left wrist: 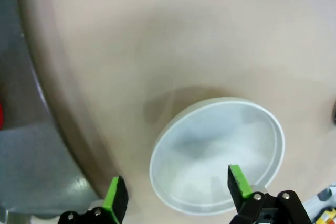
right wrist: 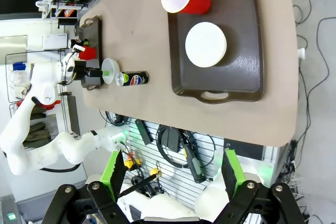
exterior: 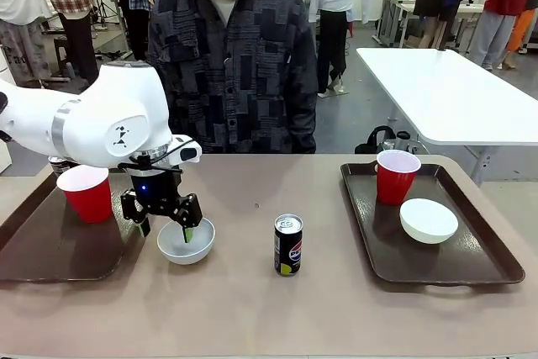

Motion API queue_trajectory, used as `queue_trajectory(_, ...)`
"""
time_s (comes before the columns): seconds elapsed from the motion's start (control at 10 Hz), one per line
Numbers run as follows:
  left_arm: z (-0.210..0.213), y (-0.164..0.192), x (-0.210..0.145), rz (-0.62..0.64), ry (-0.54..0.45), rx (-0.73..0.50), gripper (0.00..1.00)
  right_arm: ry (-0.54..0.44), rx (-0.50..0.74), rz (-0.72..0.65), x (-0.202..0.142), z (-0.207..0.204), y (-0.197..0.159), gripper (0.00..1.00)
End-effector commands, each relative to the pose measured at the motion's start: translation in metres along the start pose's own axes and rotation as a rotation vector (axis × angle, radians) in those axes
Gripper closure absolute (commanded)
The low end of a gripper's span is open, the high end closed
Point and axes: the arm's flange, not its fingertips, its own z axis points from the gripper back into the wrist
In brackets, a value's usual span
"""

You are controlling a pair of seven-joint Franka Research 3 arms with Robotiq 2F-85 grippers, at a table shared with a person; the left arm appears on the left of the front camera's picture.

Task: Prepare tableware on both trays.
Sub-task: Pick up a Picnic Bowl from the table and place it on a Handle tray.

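Left tray [exterior: 42, 258] at the left edge of the desk [exterior: 252, 308] carries one red cup [exterior: 86, 192]. Left tool [exterior: 166, 229] has its fingers apart and empty, straddling the left rim of a white bowl [exterior: 187, 245] that stands on the desk just beside that tray. Can [exterior: 287, 244] upright near desk centre. Right tray [exterior: 437, 271] holds second cup [exterior: 396, 176] and second bowl [exterior: 428, 219]. Right tool [right wrist: 173, 174] hangs high, fingers apart. Step judged: bowl pick-up. Next move calls for pinching the rim, lifting, and shifting left onto the tray.
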Motion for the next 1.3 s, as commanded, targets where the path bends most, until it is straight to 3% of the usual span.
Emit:
queue_trajectory(0.0, -0.012, 0.000, 0.006, -0.004, -0.022, 0.009, 0.00, -0.002, 0.015, -0.003, -0.002, -0.002, 0.002, 0.05)
queue_trajectory(0.1, -0.011, 0.001, 0.005, -0.019, -0.054, -0.008, 0.54, -0.002, 0.015, -0.003, -0.002, -0.002, 0.002, 0.05)
queue_trajectory(0.2, -0.009, 0.002, 0.004, -0.010, -0.079, -0.012, 0.54, -0.002, 0.015, -0.003, -0.002, -0.002, 0.002, 0.05)
queue_trajectory(0.3, -0.010, 0.004, 0.005, 0.001, -0.084, -0.012, 1.00, -0.002, 0.015, -0.003, -0.002, -0.002, 0.002, 0.05)
queue_trajectory(0.4, -0.010, 0.005, 0.006, 0.008, -0.085, -0.009, 0.60, -0.002, 0.015, -0.003, -0.002, -0.002, 0.002, 0.05)
queue_trajectory(0.5, -0.011, 0.005, 0.006, 0.018, -0.082, -0.007, 1.00, -0.002, 0.015, -0.003, -0.002, -0.002, 0.002, 0.05)
queue_trajectory(0.8, -0.010, 0.005, 0.009, 0.032, -0.082, -0.001, 0.97, -0.002, 0.015, -0.003, -0.002, -0.002, 0.002, 0.05)
queue_trajectory(1.2, 0.001, 0.012, 0.004, 0.026, -0.079, 0.010, 1.00, -0.002, 0.015, -0.003, -0.002, -0.002, 0.002, 0.05)
